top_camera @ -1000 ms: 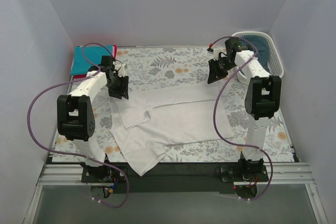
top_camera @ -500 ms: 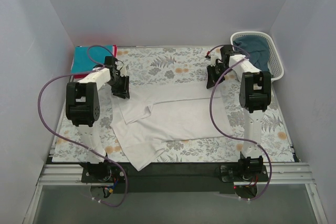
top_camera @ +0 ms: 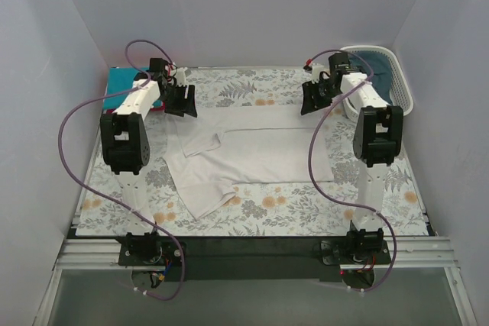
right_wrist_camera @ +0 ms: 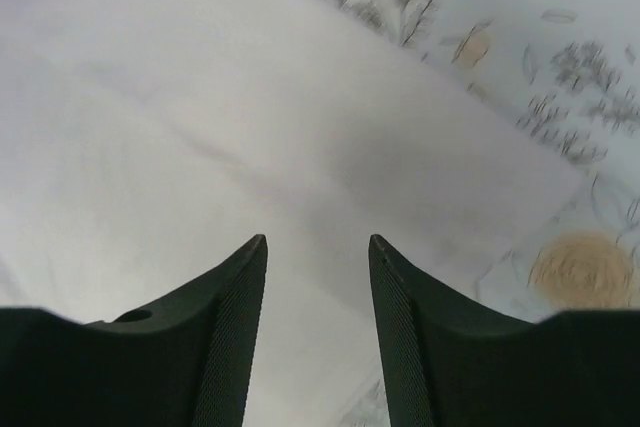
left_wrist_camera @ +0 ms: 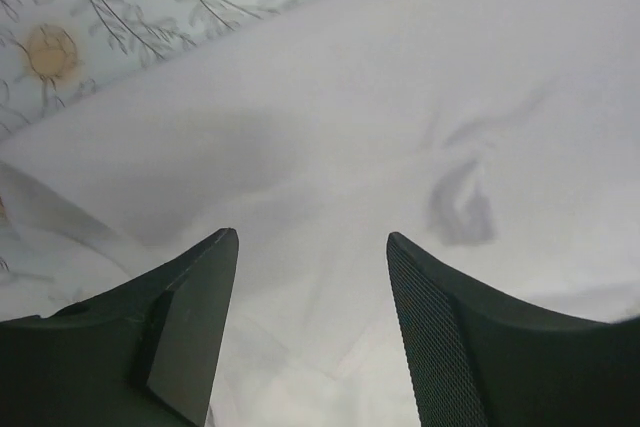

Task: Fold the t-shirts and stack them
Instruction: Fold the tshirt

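A white t-shirt point(top_camera: 252, 154) lies spread on the floral tablecloth, with one corner folded over at the front left. My left gripper point(top_camera: 182, 102) is over its far left corner and is open, with white cloth point(left_wrist_camera: 330, 127) below the jaws point(left_wrist_camera: 312, 235). My right gripper point(top_camera: 313, 101) is over its far right corner and is open above the cloth edge point(right_wrist_camera: 300, 117), jaws apart point(right_wrist_camera: 317, 237). A bright teal t-shirt point(top_camera: 121, 85) lies folded at the back left. A dark blue-teal t-shirt point(top_camera: 380, 65) sits in the basket. The edge of a red shirt shows under the bright teal one.
A white slatted basket point(top_camera: 405, 95) stands at the back right corner. The floral tablecloth point(top_camera: 306, 208) covers the table. Purple cables loop off both arms. Grey walls close in on three sides.
Both grippers have moved toward the back of the table. The white t-shirt has slid back with them, off the front edge, and lies flatter.
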Robot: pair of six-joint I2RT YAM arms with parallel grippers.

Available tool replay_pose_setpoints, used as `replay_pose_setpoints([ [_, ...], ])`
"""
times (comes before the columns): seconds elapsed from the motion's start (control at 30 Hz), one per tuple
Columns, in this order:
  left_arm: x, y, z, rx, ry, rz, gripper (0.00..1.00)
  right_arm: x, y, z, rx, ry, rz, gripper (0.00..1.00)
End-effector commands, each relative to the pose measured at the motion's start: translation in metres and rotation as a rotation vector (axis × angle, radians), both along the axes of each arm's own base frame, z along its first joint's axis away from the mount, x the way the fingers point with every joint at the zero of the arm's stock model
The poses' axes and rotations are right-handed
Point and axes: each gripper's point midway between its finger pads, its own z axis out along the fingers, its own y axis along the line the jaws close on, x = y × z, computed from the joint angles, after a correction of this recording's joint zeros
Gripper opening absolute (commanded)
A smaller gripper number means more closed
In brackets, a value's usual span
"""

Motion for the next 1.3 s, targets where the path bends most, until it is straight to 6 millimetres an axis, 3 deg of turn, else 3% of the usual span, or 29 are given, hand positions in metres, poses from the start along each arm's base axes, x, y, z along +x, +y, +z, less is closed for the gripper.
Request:
replay_pose_setpoints([
  [0.0, -0.037, -0.015, 0.111, -0.085, -0.201, -0.171, 0.61, -0.038, 0.002, 0.097, 0.022, -0.188, 0.122, 0.53],
  [0.03, -0.055, -0.022, 0.124, -0.124, -0.218, -0.218, 0.66, -0.051, -0.001, 0.101, -0.004, -0.195, 0.147, 0.53],
  [0.07, -0.069, -0.024, 0.126, -0.128, -0.225, -0.255, 0.68, -0.063, -0.005, 0.12, -0.037, -0.265, 0.19, 0.53],
  [0.1, -0.095, -0.025, 0.133, -0.134, -0.237, -0.284, 0.68, -0.084, -0.009, 0.101, -0.079, -0.221, 0.215, 0.53],
  [0.17, -0.124, -0.026, 0.13, -0.132, -0.249, -0.359, 0.69, -0.112, -0.015, 0.107, -0.13, -0.242, 0.26, 0.52],
  [0.2, -0.147, -0.023, 0.124, -0.119, -0.242, -0.369, 0.69, -0.122, -0.019, 0.1, -0.195, -0.258, 0.312, 0.51],
  [0.23, -0.156, -0.021, 0.12, -0.106, -0.253, -0.397, 0.69, -0.145, -0.023, 0.077, -0.229, -0.202, 0.344, 0.48],
  [0.3, -0.176, -0.02, 0.119, -0.101, -0.265, -0.414, 0.69, -0.166, -0.028, 0.073, -0.309, -0.225, 0.403, 0.46],
  [0.33, -0.187, -0.02, 0.107, -0.106, -0.235, -0.412, 0.68, -0.186, -0.032, 0.053, -0.328, -0.175, 0.428, 0.44],
  [0.43, -0.203, -0.018, 0.097, -0.106, -0.208, -0.397, 0.67, -0.206, -0.032, 0.042, -0.377, -0.197, 0.476, 0.4],
  [0.47, -0.205, -0.018, 0.096, -0.108, -0.203, -0.39, 0.66, -0.221, -0.036, 0.03, -0.394, -0.178, 0.494, 0.39],
  [0.7, -0.212, -0.016, 0.087, -0.098, -0.168, -0.368, 0.65, -0.247, -0.061, -0.017, -0.531, -0.17, 0.575, 0.33],
  [1.03, -0.218, -0.011, 0.076, -0.074, -0.135, -0.351, 0.64, -0.24, -0.059, -0.015, -0.533, -0.209, 0.568, 0.36],
  [1.27, -0.211, -0.001, 0.074, -0.017, -0.138, -0.319, 0.65, -0.243, -0.063, -0.03, -0.551, -0.162, 0.598, 0.36],
])
